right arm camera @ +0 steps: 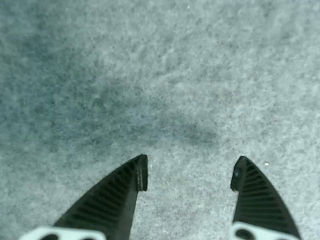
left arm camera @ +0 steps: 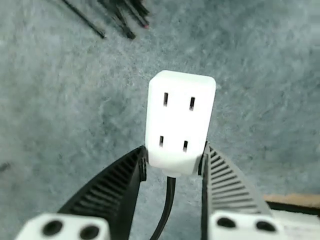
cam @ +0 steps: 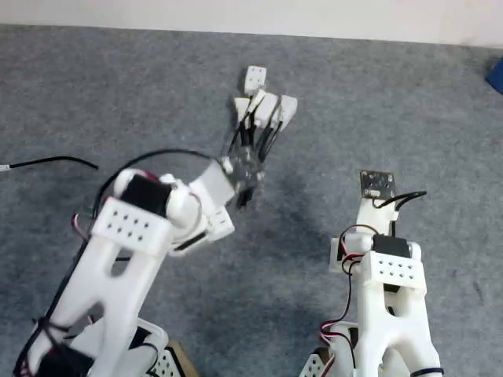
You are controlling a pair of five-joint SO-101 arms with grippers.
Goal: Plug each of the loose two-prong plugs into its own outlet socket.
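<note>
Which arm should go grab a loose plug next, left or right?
Right, probably: the right gripper is open and empty over the carpet, while the left gripper is clamped on the white outlet block.

No text, label, brand, number or sign can be read anywhere, the white outlet socket block [left arm camera: 180,120] bears only plain slots

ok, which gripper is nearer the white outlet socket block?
Left. The left gripper is clamped on the sides of the outlet socket block. The right gripper hangs open over bare grey carpet, apart from it.
</note>
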